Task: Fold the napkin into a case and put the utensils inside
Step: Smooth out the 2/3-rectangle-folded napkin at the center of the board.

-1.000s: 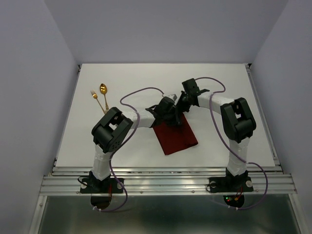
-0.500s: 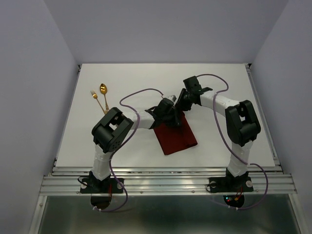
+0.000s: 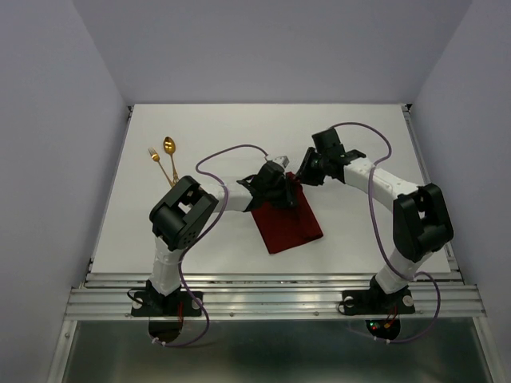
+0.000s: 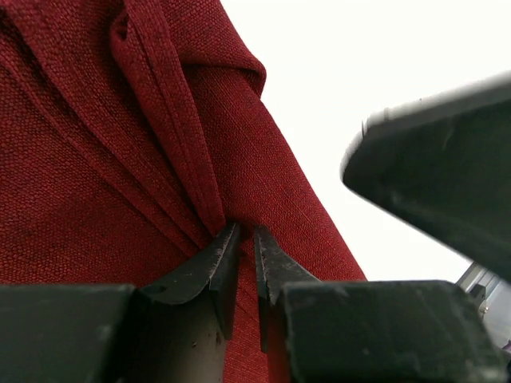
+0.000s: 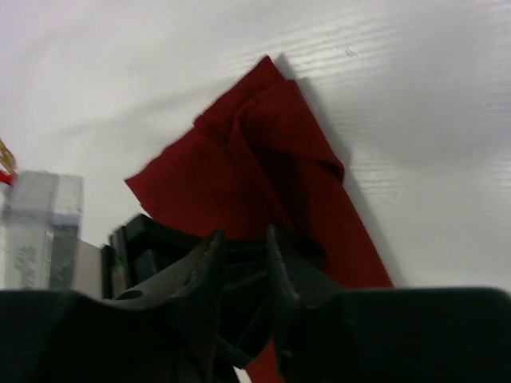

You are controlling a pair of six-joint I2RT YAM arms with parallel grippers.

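Note:
The dark red napkin [image 3: 289, 225] lies folded into an oblong strip at the table's middle, with bunched pleats at its far end [image 5: 263, 152]. My left gripper [image 3: 277, 191] sits on that far end, shut on a pleat of the napkin [image 4: 184, 159]; its fingertips [image 4: 227, 239] pinch the fold. My right gripper [image 3: 303, 175] hovers just right of the far end, its jaws a little apart and empty [image 5: 243, 239]. The gold spoon [image 3: 168, 146] and gold fork [image 3: 158, 162] lie side by side at the far left, away from both grippers.
The right gripper's black body [image 4: 439, 183] hangs close beside the left gripper. The right gripper's own fingers fill the near part of the right wrist view. Purple cables [image 3: 231, 152] arc above the table. Walls enclose the white table [image 3: 383, 144] on three sides.
My right arm has swung out to the right and its gripper has drawn back off the napkin's far end. The left gripper stays on the cloth. Napkin and utensils have not moved.

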